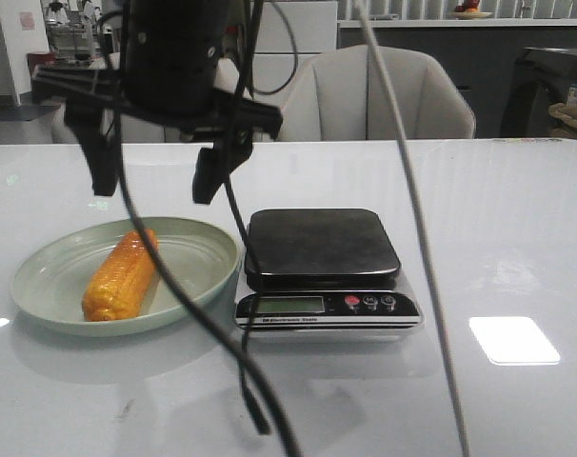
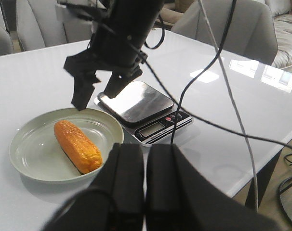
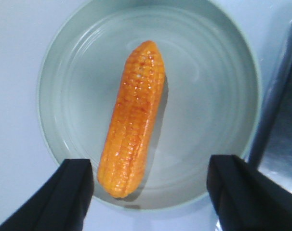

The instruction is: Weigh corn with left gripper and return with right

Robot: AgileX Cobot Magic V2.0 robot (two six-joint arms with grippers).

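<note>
Corn (image 1: 120, 276) glossy orange-yellow, kernel rows, lying in pale green plate (image 1: 41, 276) beside scale (image 1: 322, 248). Right gripper (image 1: 155, 176) spread wide above, empty. Left gripper (image 2: 145, 168) fingers pressed together, empty.

Place: home dining or living area.
Evidence: white table (image 1: 517, 238), upholstered chair (image 1: 384, 95) upper centre, shelving (image 1: 441, 14) top right.

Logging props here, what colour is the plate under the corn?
Pale green plate, clearest in the right wrist view.
</note>
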